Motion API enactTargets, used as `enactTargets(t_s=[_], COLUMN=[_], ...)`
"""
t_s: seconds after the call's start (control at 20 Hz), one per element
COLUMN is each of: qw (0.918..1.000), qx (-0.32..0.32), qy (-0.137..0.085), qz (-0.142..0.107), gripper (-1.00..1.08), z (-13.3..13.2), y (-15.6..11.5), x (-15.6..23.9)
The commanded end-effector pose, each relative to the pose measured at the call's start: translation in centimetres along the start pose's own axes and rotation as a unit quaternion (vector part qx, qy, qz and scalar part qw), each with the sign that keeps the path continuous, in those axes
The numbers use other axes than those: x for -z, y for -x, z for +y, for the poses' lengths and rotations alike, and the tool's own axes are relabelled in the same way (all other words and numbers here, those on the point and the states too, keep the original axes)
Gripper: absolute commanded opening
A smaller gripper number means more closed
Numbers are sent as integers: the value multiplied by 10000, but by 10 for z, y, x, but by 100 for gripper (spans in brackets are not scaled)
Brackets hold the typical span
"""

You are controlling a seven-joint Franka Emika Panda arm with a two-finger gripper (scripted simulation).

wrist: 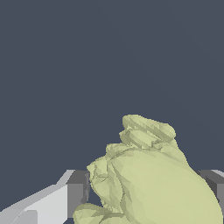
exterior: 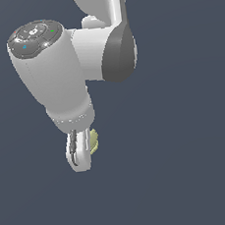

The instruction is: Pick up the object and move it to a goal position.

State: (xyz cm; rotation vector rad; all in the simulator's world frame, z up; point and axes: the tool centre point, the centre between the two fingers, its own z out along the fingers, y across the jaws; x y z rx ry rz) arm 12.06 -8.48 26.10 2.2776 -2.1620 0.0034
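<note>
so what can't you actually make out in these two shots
- Exterior view: most of the pale yellow-green chunk is hidden behind the end effector; only a sliver shows.
- Exterior view: the arm's upper links are cut off by the top edge.
- Wrist view: the chunk's lower part runs off the bottom edge.
- Wrist view: the chunk covers the finger contact faces, so how it is gripped is unclear.
- Neither view shows a goal marker or any supporting surface.

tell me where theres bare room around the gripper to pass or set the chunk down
Bare dark ground lies all round: below the gripper and across the exterior view's right. The only crowding is the arm at upper left, and between the fingers, where the pale yellow-green chunk sits.
</note>
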Motion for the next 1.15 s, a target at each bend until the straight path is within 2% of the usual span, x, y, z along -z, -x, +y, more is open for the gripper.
enactTargets(t_s=[0.0,0.5,1.1], qw=[10000,10000,10000], qx=[1,4,3], qy=[5,4,3], qz=[-1,-8,-12], gripper=[-100,-100,-100], z=[-6,-21,-26], y=[0,-1,-1], x=[13,46,56])
